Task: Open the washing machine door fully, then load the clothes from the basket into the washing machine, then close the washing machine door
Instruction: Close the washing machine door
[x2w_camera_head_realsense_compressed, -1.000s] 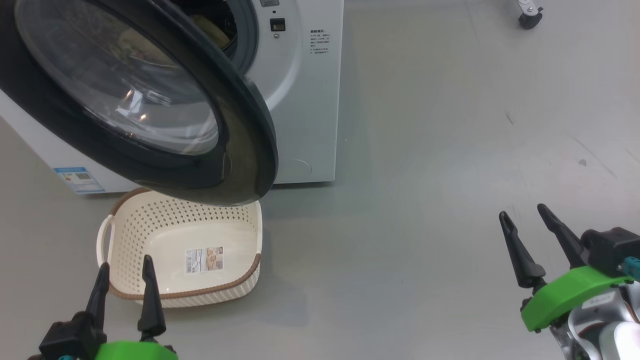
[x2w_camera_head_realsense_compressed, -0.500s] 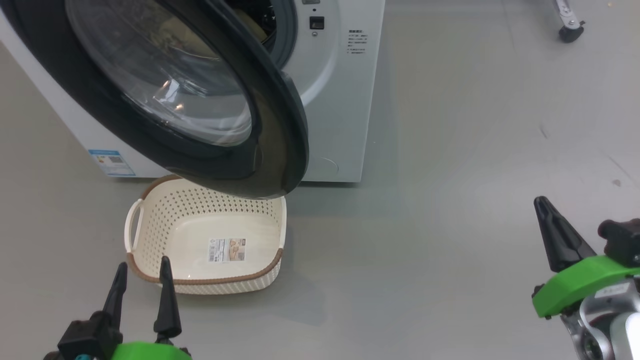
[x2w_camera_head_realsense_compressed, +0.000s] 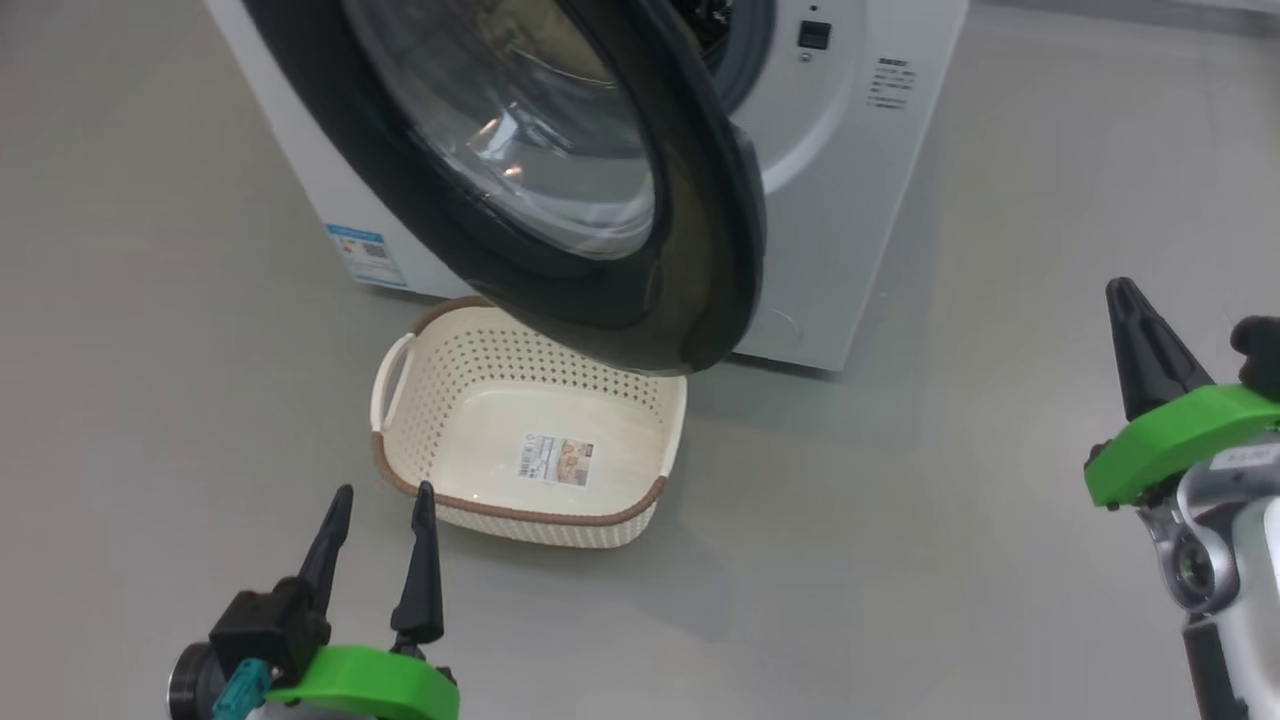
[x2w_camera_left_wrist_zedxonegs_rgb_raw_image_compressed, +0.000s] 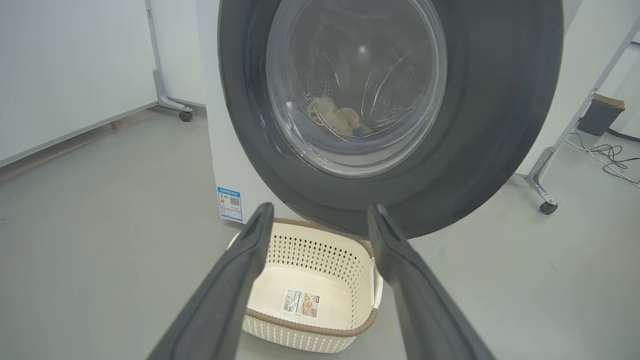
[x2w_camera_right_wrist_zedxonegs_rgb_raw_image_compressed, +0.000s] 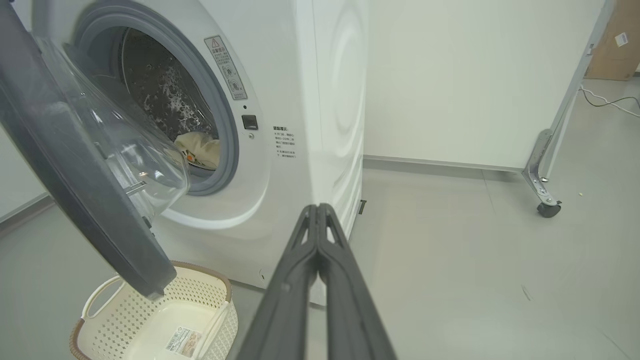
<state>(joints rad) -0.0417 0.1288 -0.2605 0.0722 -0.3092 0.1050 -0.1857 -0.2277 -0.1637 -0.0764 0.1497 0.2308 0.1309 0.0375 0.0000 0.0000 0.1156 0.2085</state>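
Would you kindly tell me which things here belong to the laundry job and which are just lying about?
Job: washing machine, washing machine door, basket, clothes.
Lying about: wheeled stand leg, floor cables, cardboard box.

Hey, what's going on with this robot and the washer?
Laundry loading, nearly done. The clothes lie inside the washing machine, the basket on the floor is empty, and the washing machine door stands open above it. The left hand is open, the right hand shut on nothing; neither touches anything. Only closing the door remains.
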